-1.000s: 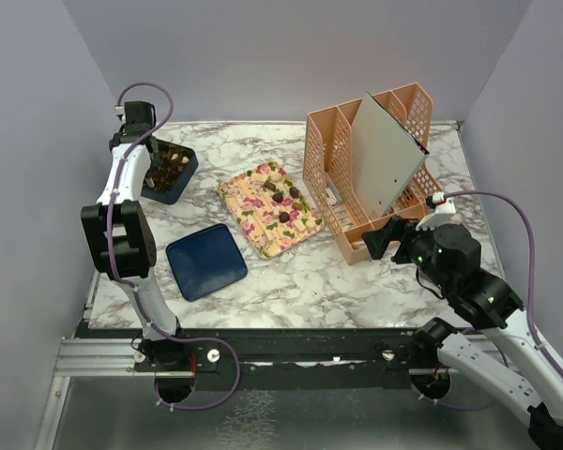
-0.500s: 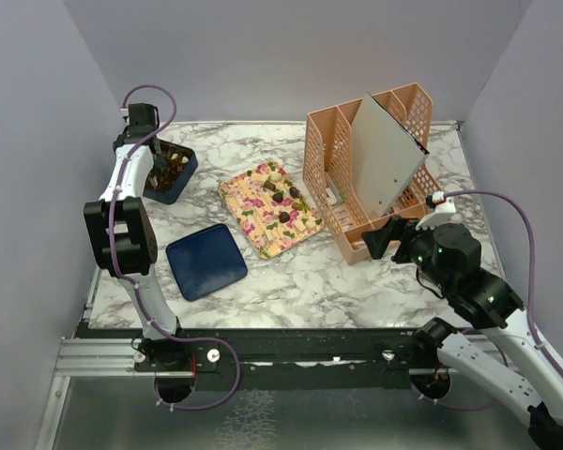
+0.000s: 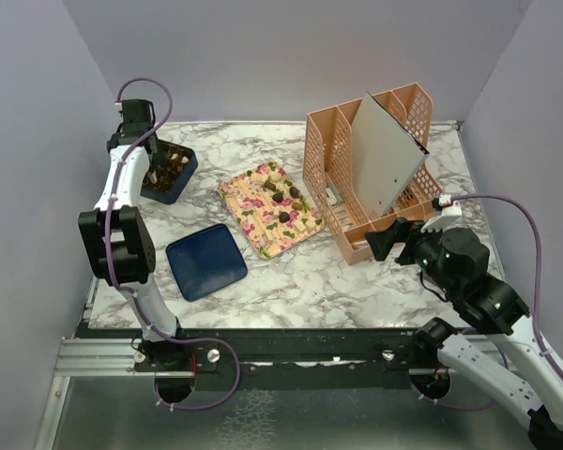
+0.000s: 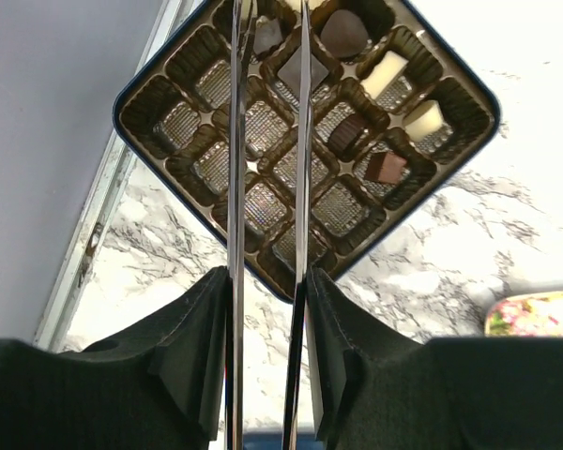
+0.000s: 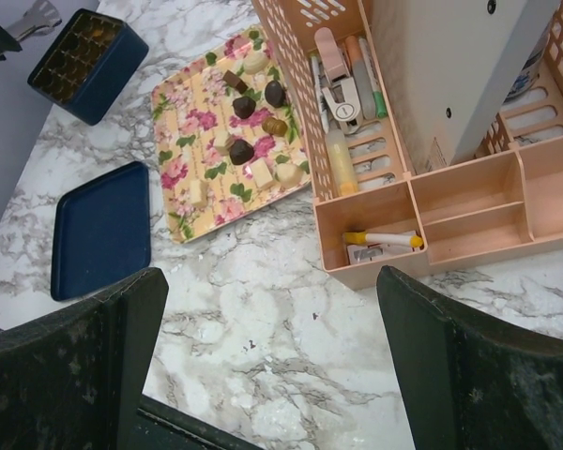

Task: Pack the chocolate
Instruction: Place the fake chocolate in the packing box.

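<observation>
Two thin blades of the left claw (image 4: pixel 269 37) stand slightly apart, with the box's cells showing in the gap. Their tips run off the top of the wrist view, so whether anything sits between them cannot be told. This claw hangs over the box (image 4: pixel 352 202), a dark blue square with a brown gridded insert at the table's ten o'clock. Several pieces of chocolate (image 4: pixel 345 33), dark and cream, fill cells toward the box's one and two o'clock in the wrist view, and the other cells in view are bare.

More chocolate lies loose on the tray (image 3: pixel 253 225), a floral one near the middle of the table (image 3: pixel 357 281), at four o'clock from the box. The lid (image 3: pixel 206 261) lies flat at seven o'clock, apart from both.

Wide open and holding nothing, the right claw (image 5: pixel 270 281) hovers at four o'clock, just in front of the rack (image 3: pixel 328 159). The rack is peach, stands at two o'clock, and holds a grey board and pens.
</observation>
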